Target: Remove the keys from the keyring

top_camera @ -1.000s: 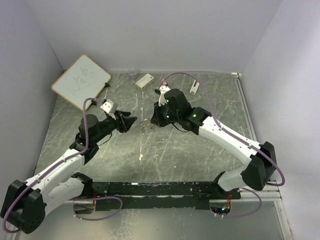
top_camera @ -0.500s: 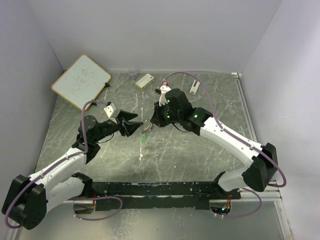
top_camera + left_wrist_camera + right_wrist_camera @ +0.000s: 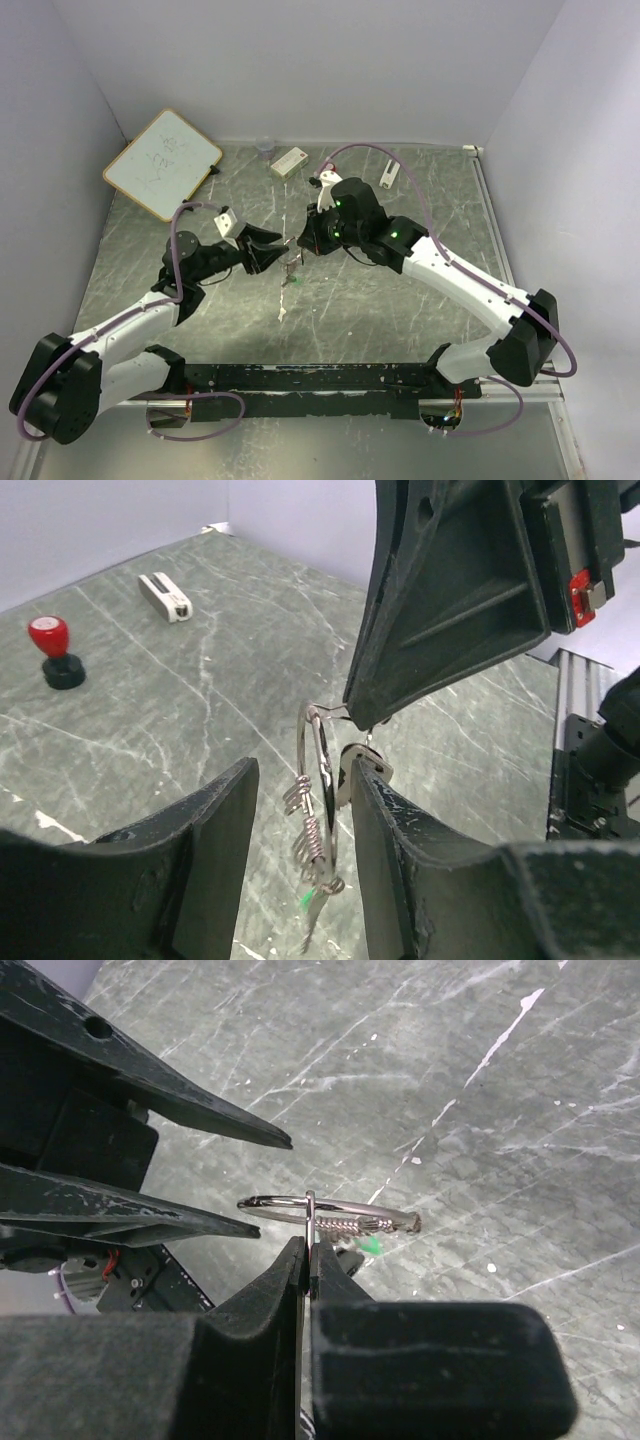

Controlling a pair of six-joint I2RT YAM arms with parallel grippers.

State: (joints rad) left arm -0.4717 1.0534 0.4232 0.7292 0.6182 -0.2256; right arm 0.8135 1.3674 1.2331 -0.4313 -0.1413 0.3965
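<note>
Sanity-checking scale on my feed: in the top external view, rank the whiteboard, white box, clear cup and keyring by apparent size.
1. whiteboard, by far the largest.
2. white box.
3. clear cup and keyring look about alike. The keyring hangs from the right pincer, nearer the camera, so I won't rank those two.

Table (image 3: 400,320), contents by position.
- Far left corner: board (image 3: 162,163).
- Far edge, left to right: cup (image 3: 265,148), box (image 3: 289,162), knob (image 3: 52,650), strip (image 3: 388,175).
- Centre, above the surface: keyring (image 3: 318,780), hanging from the tips of the right gripper (image 3: 304,246), flanked by both fingers of the left gripper (image 3: 275,252).
- Beneath the ring: keys (image 3: 286,281), dangling.
</note>
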